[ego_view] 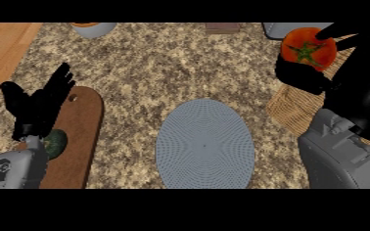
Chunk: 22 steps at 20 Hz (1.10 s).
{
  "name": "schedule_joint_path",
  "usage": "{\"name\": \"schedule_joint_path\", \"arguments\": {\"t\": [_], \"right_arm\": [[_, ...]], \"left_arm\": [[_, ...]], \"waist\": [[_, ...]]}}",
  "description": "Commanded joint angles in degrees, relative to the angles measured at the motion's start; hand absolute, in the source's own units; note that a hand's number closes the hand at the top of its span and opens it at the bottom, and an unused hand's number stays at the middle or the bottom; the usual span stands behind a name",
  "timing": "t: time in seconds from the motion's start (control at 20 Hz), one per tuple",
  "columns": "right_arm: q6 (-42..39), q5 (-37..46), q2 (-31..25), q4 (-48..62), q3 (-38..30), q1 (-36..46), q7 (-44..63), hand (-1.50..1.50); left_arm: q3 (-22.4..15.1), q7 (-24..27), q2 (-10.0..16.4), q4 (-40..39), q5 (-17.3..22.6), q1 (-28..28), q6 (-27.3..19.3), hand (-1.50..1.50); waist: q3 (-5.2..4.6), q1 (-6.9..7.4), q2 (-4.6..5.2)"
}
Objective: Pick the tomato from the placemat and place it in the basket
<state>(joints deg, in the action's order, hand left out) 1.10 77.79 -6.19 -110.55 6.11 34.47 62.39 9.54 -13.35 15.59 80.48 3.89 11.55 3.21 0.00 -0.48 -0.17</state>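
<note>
Above basket (289, 111): tomato (307, 49) clamped in right robot hand (303, 80) (left robot hand (39, 105) fingers apart).

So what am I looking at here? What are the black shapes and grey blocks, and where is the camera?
The camera sits in a robot's head and looks steeply down at a speckled counter. The grey blocks are its forearms, and the black shapes are its hands. The left hand rests open, fingers up, at the view's left. It is above a wooden board with a dark green thing on it. The right hand is curled round a tomato, by the far end of a woven basket on the right. The round grey shape in the middle is a placemat. The small things along the far edge are cut off, so I cannot name them.
</note>
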Motion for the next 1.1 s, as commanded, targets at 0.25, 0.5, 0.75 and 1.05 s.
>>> {"name": "schedule_joint_path", "arguments": {"t": [0.25, 0.5, 0.75, 1.05], "right_arm": [[0.68, -9.22, -5.65, 0.55, -12.87, -8.82, -7.92, 1.50], [9.24, -15.29, -5.60, -0.10, -17.69, -17.93, -15.49, 1.50], [14.32, -9.74, -5.78, -0.03, -22.61, -18.42, -11.68, 1.50], [20.36, -17.10, -5.08, 9.19, -23.80, -20.49, -19.06, -1.50]], "left_arm": [[-0.96, 2.20, -1.79, -2.03, -2.83, 0.41, -1.90, 0.00], [-1.10, 2.38, -2.12, -1.05, -2.21, -0.83, -0.57, 0.00], [2.24, 1.11, 0.80, -2.30, 0.75, 1.15, 1.82, 0.00], [-0.08, 1.50, -1.41, -4.68, -1.93, 3.39, 0.75, 0.00]], "waist": [[0.01, 0.21, 0.21], [0.03, 0.27, 0.20], [0.00, 0.02, 0.18], [0.01, 0.39, 0.21]]}}
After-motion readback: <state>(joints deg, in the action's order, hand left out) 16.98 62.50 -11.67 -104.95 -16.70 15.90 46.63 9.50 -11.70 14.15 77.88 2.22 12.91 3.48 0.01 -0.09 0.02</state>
